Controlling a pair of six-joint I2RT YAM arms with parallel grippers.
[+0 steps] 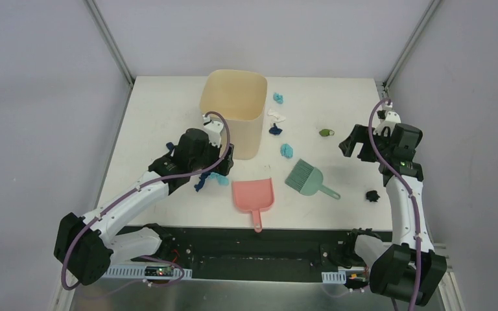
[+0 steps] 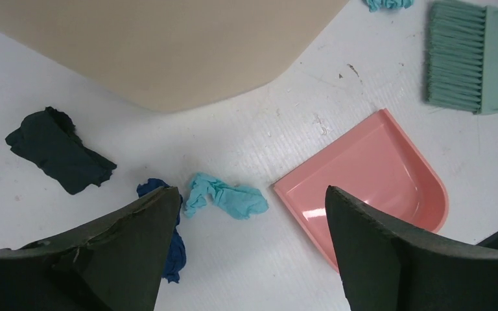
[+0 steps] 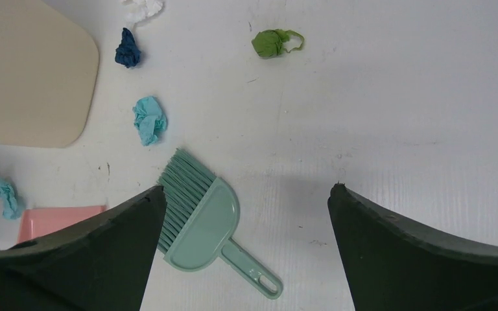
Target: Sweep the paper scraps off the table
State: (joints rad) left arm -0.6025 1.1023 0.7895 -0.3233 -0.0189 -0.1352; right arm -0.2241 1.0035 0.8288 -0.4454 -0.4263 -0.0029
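Observation:
Paper scraps lie scattered on the white table [image 1: 162, 103]: teal [image 1: 278, 98], white [image 1: 276, 116], dark blue [image 1: 275, 130], teal [image 1: 286, 150], green [image 1: 326, 133] and black [image 1: 372, 195]. My left gripper [image 1: 224, 162] is open and empty, hovering over a teal scrap [image 2: 230, 199] and a dark blue one [image 2: 175, 253], with a dark wad [image 2: 58, 152] to its left. My right gripper [image 1: 356, 144] is open and empty above the table, right of the green hand brush [image 3: 201, 220]. The green scrap [image 3: 271, 43] lies beyond it.
A tall beige bin [image 1: 233, 110] stands at the back centre, just behind my left gripper. A pink dustpan [image 1: 253, 196] lies near the front edge, with the green brush [image 1: 308, 179] to its right. Metal posts rise at the rear corners.

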